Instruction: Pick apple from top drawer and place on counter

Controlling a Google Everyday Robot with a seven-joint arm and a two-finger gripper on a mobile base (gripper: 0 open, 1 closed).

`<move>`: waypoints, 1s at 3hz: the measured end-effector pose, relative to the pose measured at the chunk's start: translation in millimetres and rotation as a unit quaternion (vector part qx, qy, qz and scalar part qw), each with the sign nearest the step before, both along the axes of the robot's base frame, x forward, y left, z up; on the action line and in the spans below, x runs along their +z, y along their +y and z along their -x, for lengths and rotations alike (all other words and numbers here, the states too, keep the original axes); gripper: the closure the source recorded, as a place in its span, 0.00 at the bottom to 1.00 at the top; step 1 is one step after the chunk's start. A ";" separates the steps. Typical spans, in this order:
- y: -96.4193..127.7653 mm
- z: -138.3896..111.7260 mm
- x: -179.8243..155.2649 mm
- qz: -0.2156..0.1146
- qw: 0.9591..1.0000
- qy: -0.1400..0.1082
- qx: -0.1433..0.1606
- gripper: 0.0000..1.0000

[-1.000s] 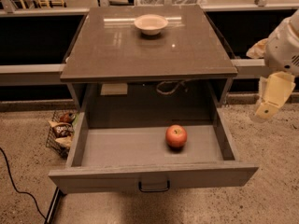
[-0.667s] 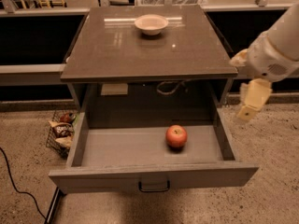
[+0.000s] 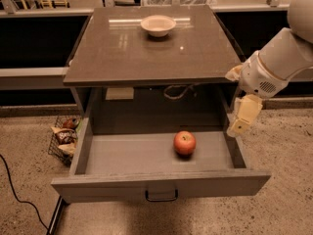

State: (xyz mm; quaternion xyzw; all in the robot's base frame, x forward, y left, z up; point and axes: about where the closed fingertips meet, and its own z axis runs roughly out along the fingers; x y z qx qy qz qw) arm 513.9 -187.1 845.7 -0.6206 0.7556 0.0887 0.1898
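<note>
The red apple point(image 3: 185, 143) with yellowish patches lies on the floor of the open top drawer point(image 3: 146, 180), right of its middle. The drawer is pulled fully out and shows its dark handle point(image 3: 161, 196) on the front panel. The glossy brown-grey counter point(image 3: 122, 58) spans the cabinet top above it. My gripper point(image 3: 243, 116) hangs from the white arm at the right, above the drawer's right wall, right of the apple and higher than it, not touching it.
A pale shallow bowl point(image 3: 158, 25) stands at the back middle of the counter. A wire basket point(image 3: 63, 140) with packets sits on the speckled floor left of the drawer. A black cable point(image 3: 14, 192) runs across the floor at lower left. A cable loop point(image 3: 177, 92) hangs at the drawer's back.
My arm and gripper have moved left, from out beyond the cabinet's right side to over the drawer's right wall. The apple has not moved.
</note>
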 end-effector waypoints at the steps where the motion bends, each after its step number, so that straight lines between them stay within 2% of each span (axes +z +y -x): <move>1: 10.8 -9.5 -24.3 -0.007 1.000 -0.004 0.012 0.00; 3: 65.4 -31.1 -118.5 -0.054 0.997 -0.012 0.054 0.00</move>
